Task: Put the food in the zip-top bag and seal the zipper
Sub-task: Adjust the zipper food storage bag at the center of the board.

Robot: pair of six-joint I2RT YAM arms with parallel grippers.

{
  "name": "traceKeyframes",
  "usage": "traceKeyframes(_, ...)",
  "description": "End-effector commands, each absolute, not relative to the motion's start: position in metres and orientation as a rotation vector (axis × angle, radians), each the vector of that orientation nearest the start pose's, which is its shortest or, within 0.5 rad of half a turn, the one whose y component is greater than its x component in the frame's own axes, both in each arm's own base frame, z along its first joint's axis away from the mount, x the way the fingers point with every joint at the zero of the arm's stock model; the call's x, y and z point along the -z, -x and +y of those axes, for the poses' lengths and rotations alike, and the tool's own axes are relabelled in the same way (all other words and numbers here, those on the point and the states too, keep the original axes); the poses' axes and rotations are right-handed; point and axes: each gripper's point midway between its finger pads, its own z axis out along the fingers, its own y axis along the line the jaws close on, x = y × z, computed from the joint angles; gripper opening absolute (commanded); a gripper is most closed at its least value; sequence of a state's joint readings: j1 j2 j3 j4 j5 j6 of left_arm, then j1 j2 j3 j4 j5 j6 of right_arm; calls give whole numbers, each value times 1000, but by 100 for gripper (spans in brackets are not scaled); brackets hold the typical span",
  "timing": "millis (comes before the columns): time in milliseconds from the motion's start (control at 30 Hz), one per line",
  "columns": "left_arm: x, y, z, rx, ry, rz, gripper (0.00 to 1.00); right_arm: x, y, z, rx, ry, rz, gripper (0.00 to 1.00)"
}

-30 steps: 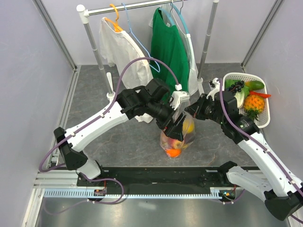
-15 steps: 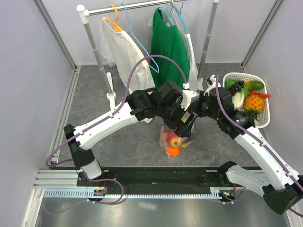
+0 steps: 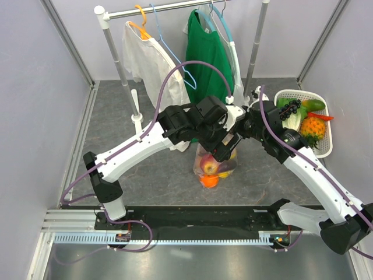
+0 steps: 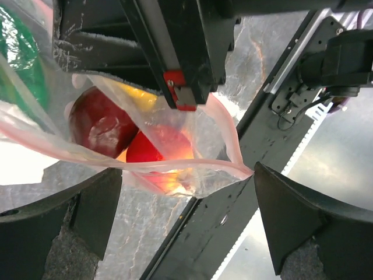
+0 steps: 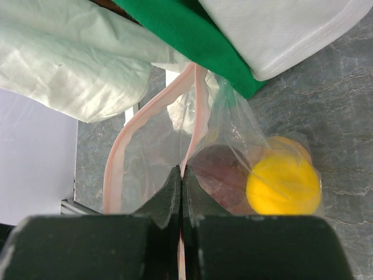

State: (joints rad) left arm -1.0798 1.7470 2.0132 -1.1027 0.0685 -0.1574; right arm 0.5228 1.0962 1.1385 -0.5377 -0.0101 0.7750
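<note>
From above you cannot see either arm's fingertips: the two wrists overlap over the mouth of the zip-top bag (image 3: 211, 169). Only its lower part shows there, with food (image 3: 208, 181) inside, an orange piece lowest and a reddish one above it. Whether the bag's bottom rests on the desk (image 3: 163, 181) or hangs just clear of it, no view tells you.

The wrist cameras fill in some of the rest. The right end effector (image 5: 182, 175) has its fingers pressed together on the zipper (image 5: 145, 116). They hide the pinched spot, and beyond them the pink strip's two sides run apart. Behind the plastic you see a yellow fruit (image 5: 284, 184) and a dark red one (image 5: 213, 166), blurred by the film. The left end effector (image 4: 186, 175) stands wide apart, one finger on each side of the bag's pink edge, gripping nothing that you can make out. The right arm's black body cuts off the top of that view. More food lies in the white basket (image 3: 328, 137) on the right, partly hidden by the right arm.

Against a second ago, the left gripper has turned and moved a little towards the clothes rack, and the bag sits slightly further left. The yellow fruit, plain from above then, is now mostly covered.
</note>
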Motion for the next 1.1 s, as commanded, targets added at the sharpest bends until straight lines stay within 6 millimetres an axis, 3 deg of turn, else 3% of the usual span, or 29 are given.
traceKeyframes(0,-300,-184,-368,585,-1193,2169,100,-302,-295,202,-812,-287,2070,0)
traceKeyframes(67,-297,-182,-365,579,-1195,2196,100,-304,-296,203,-814,-286,2062,0)
traceKeyframes(233,-318,-168,-367,707,-1184,2150,100,-304,-297,198,-784,-293,2058,0)
traceKeyframes(300,-317,-170,-369,706,-1168,2148,100,-303,-297,198,-785,-297,2060,0)
traceKeyframes(433,-298,-184,-368,601,-1144,2191,99,-304,-298,199,-796,-310,2057,0)
traceKeyframes(500,-290,-190,-368,553,-1146,2198,94,-306,-298,199,-799,-307,2053,0)
traceKeyframes(600,-282,-205,-364,457,-1159,2187,75,-311,-296,199,-812,-295,2039,0)
traceKeyframes(633,-284,-208,-363,455,-1160,2178,60,-312,-295,198,-804,-281,2036,1)
traceKeyframes(700,-292,-213,-356,466,-1177,2152,41,-316,-292,193,-788,-266,2017,3)
traceKeyframes(733,-293,-213,-354,462,-1197,2146,25,-313,-292,188,-749,-244,2017,5)
traceKeyframes(767,-294,-213,-350,447,-1233,2124,16,-313,-293,183,-730,-240,2015,6)
traceKeyframes(800,-298,-213,-344,446,-1238,2111,5,-315,-291,180,-723,-212,2007,9)
traceKeyframes(833,-297,-204,-346,506,-1291,2102,2,-318,-288,178,-720,-180,2013,15)
traceKeyframes(900,-309,-191,-338,606,-1408,2017,2,-321,-285,171,-684,-59,2013,28)
traceKeyframes(933,-312,-172,-340,737,-1492,1970,2,-327,-281,169,-683,6,2011,39)
traceKeyframes(1000,-329,-160,-331,773,-1584,1813,2,-335,-268,168,-710,254,1957,51)
traceKeyframes(1033,-325,-156,-328,775,-1646,1756,2,-330,-266,161,-711,313,1946,62)
traceKeyframes(1067,-327,-154,-324,782,-1675,1711,2,-333,-254,164,-741,438,1903,67)
